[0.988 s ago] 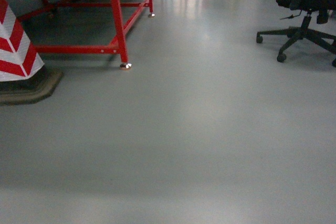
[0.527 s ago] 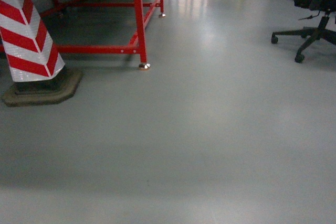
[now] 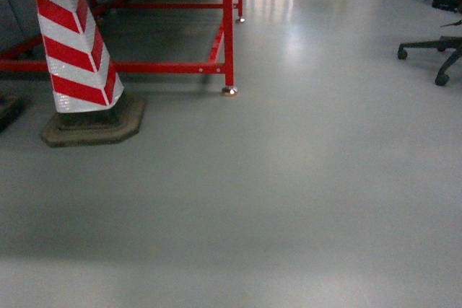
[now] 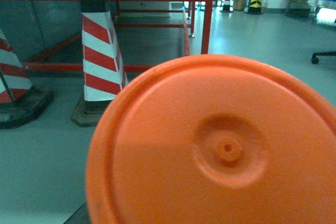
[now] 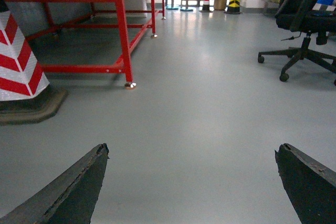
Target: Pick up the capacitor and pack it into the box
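The capacitor (image 4: 220, 150) fills most of the left wrist view. I see its round orange end face with a small dimple in the centre, very close to the camera. My left gripper is shut on it and almost wholly hidden behind it; only a dark sliver of one finger (image 4: 76, 217) shows at the bottom left. My right gripper (image 5: 191, 151) is open over bare grey floor, with nothing between its two dark fingertips. The box is out of view. Neither arm shows in the head view.
A red-and-white striped cone (image 3: 76, 55) on a dark base stands at the left, in front of a red steel frame (image 3: 228, 27). A black office chair (image 5: 307, 19) is at the right. More cones and a plant stand far back.
The head view has swung left: the striped cone and the red frame's leg have slid rightward in the picture, and the office chair has moved to the right edge.
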You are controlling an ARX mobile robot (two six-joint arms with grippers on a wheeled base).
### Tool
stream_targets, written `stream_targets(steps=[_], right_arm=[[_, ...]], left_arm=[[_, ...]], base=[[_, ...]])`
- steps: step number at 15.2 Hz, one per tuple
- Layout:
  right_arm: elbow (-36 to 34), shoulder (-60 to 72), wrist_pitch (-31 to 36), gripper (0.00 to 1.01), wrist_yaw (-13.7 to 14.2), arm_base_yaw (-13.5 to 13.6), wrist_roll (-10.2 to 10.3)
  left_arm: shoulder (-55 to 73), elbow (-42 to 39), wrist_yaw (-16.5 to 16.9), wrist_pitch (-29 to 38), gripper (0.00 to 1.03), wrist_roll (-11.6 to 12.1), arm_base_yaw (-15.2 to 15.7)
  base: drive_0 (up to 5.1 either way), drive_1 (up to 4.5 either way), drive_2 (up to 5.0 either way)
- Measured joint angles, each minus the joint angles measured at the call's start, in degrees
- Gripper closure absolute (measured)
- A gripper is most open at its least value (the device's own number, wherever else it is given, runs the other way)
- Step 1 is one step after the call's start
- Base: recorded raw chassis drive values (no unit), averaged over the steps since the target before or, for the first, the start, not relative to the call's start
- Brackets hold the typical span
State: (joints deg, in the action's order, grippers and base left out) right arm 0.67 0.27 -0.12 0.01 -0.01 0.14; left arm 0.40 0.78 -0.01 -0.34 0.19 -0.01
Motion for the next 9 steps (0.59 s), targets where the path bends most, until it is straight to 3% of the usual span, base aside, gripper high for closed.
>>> stream_targets(steps=[9], right_arm=[[0.0,0.0,-0.1,0.03,0.0,0.0,0.0]], left_arm=[[0.0,0.0,0.0,0.0,0.59,0.0,0.0]], base=[[-5.0,2.44,2.4]])
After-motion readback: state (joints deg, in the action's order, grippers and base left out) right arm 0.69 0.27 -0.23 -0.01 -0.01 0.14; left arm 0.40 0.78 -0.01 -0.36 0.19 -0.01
